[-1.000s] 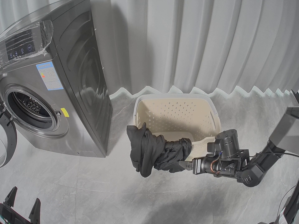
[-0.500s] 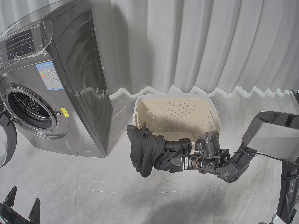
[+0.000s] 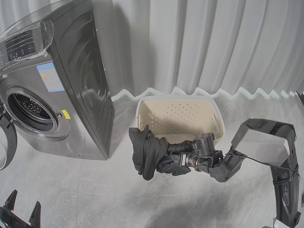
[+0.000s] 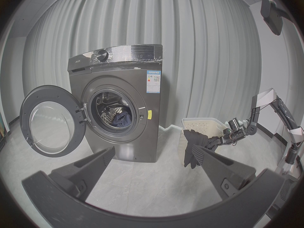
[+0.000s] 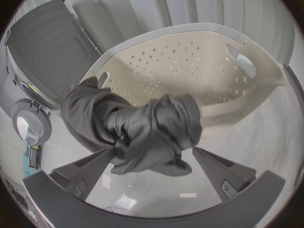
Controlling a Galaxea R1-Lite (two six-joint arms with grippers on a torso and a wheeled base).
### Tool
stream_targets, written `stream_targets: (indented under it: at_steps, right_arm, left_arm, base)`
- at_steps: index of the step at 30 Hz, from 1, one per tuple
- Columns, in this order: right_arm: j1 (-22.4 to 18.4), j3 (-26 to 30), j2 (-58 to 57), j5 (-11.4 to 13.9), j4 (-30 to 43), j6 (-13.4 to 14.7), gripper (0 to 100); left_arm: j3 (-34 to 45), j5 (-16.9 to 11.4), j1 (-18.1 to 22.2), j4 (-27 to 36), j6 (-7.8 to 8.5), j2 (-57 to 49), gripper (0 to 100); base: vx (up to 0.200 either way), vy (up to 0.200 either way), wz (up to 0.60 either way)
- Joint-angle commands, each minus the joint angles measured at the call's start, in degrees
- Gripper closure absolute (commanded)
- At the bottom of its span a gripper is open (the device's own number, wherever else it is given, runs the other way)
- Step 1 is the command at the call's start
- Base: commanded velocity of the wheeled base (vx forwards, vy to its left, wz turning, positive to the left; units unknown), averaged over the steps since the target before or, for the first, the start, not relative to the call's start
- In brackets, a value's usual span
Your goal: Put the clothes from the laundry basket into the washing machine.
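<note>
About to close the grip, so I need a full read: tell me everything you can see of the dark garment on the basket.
The dark garment is charcoal, soft knit-looking cloth, twisted into a rope-like bunch. It drapes over the near rim of the cream basket, one thick end hanging down outside at the corner nearest the washing machine. The open right gripper straddles its other, knotted end.

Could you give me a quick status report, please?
Right gripper open around dark garment on rim of laundry basket. Left gripper open, low. Washing machine door open.
</note>
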Motion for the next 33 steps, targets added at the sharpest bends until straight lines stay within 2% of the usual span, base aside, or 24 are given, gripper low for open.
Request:
stream_targets:
  at_steps: [1,5,6,22,25,31,33]
  right_arm:
    - [-0.72,-2.37,2.73,-0.06,-2.0,-0.51,0]
    - [-0.99,-2.55,3.09,-0.06,-2.53,-0.6,0]
    - [-0.99,-2.55,3.09,-0.06,-2.53,-0.6,100]
    - [-0.2,-0.35,2.12,-0.06,-6.66,-0.43,100]
    - [-0.11,4.57,-4.91,-0.15,-6.66,-0.51,100]
    - [-0.55,7.91,-13.79,-1.56,-7.71,-2.62,100]
    - [-0.28,9.32,-17.74,-1.73,-10.61,-3.24,100]
  left_arm:
    - [0.92,0.01,0.0,0.02,-0.02,-0.93,0]
    - [0.92,0.01,0.0,0.02,-0.02,-0.93,0]
    - [0.92,0.01,0.0,0.02,-0.02,-0.93,0]
    - [0.92,0.01,0.0,0.02,-0.02,-0.93,0]
    - [0.92,0.01,0.0,0.02,-0.02,-0.93,0]
    - [0.92,0.01,0.0,0.02,-0.02,-0.93,0]
    - [0.92,0.01,0.0,0.02,-0.02,-0.93,0]
  base:
    - [0.0,0.0,0.0]
    - [0.0,0.0,0.0]
    - [0.0,0.0,0.0]
    - [0.0,0.0,0.0]
    - [0.0,0.0,0.0]
    - [0.0,0.0,0.0]
    - [0.0,0.0,0.0]
